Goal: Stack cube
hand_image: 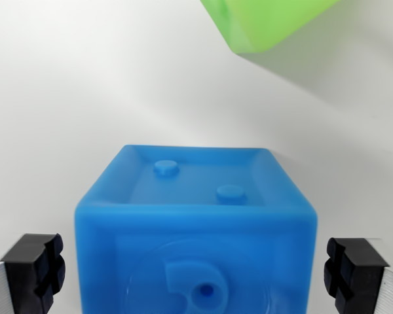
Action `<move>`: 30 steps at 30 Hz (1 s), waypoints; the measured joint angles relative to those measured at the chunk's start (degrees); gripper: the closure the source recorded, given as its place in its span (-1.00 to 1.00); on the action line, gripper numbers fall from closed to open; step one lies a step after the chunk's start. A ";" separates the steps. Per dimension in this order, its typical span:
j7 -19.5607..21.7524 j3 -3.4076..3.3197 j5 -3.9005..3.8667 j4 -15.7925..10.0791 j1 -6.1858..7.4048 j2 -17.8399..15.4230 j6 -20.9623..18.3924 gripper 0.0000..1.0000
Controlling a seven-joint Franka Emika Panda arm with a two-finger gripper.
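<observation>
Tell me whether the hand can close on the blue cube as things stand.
Probably yes. The hand is open, with one finger on each side of the blue cube and clear gaps between. The green cube sits farther off, out of the way.

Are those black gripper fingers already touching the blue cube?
Apart. In the wrist view, pale surface shows between the blue cube and each of the black fingers, so the open gripper straddles it without contact.

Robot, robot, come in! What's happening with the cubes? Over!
Tool open, fingers either side of blue cube, not touching. Green cube beyond, upper right of wrist view. Nothing in the way.
</observation>
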 joint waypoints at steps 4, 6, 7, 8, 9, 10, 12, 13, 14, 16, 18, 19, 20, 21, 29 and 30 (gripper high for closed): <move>0.00 0.15 0.00 0.31 -0.14 0.84 0.54 -1.00; 0.00 0.22 0.00 0.42 -0.21 1.12 0.69 -1.00; 0.00 0.23 0.00 0.43 -0.23 1.17 0.72 -1.00; 0.00 0.24 0.00 0.45 -0.24 1.23 0.77 -1.00; 0.00 0.25 0.00 0.46 -0.25 1.27 0.79 1.00; 0.00 0.25 0.00 0.46 -0.25 1.28 0.81 1.00; 0.00 0.26 0.00 0.48 -0.25 1.28 0.82 1.00; 0.00 0.27 0.00 0.48 -0.25 1.28 0.82 1.00; 0.00 0.27 0.00 0.48 -0.25 1.28 0.82 1.00; 0.00 0.27 0.00 0.49 -0.25 1.28 0.82 1.00; 0.00 0.27 0.00 0.49 -0.25 1.28 0.83 1.00; 0.00 0.27 0.00 0.49 -0.25 1.28 0.83 1.00; 0.00 0.27 0.00 0.49 -0.25 1.28 0.83 1.00; 0.00 0.27 0.00 0.49 -0.25 1.28 0.83 1.00; 0.00 0.28 0.00 0.49 -0.26 1.28 0.83 1.00; 0.00 0.28 0.00 0.49 -0.26 1.28 0.83 1.00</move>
